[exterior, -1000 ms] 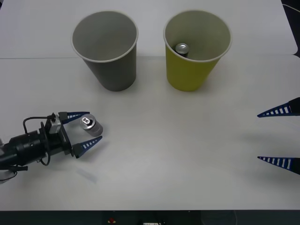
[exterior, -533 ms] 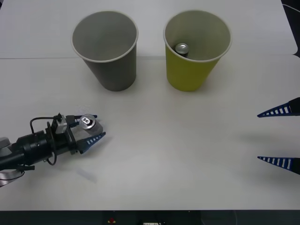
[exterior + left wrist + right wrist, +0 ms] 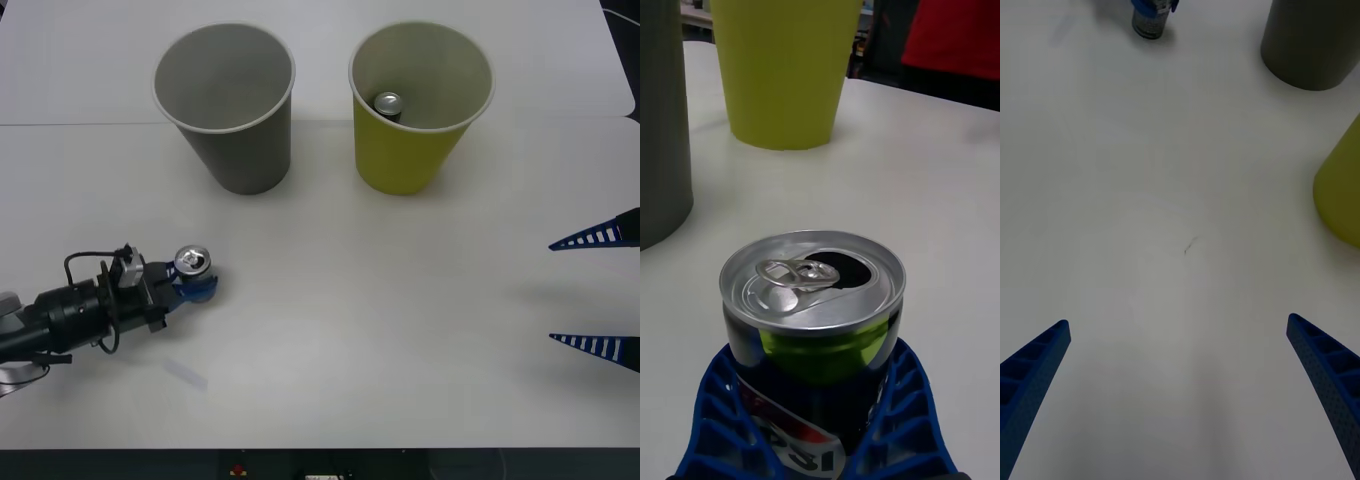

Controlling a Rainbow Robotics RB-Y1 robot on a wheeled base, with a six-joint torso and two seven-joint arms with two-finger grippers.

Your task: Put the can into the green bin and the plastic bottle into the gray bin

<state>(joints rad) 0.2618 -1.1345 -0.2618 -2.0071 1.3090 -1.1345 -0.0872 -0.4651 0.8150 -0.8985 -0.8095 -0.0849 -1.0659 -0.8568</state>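
Observation:
The can (image 3: 192,263) stands upright at the front left of the white table, pull-tab top (image 3: 801,271) up, a dark printed side (image 3: 1150,19) below. My left gripper (image 3: 193,282) is shut on it, its blue fingers (image 3: 715,409) cupping the lower body. The green bin (image 3: 420,110) stands at the back right (image 3: 782,67) (image 3: 1341,191) with a second silver can (image 3: 388,103) inside. The gray bin (image 3: 228,105) stands left of it (image 3: 662,120) (image 3: 1311,41). My right gripper (image 3: 598,290) hangs open at the right edge (image 3: 1178,324). The plastic bottle is out of view.
The white table (image 3: 380,300) has wide bare room between the two arms and in front of the bins. A seam (image 3: 60,124) crosses the tabletop behind the bins. The table's front edge (image 3: 400,449) runs along the bottom of the front view.
The left gripper's fingers, spread on either side of the can a second ago, have closed onto it. The can now stands upright. The right arm has not moved.

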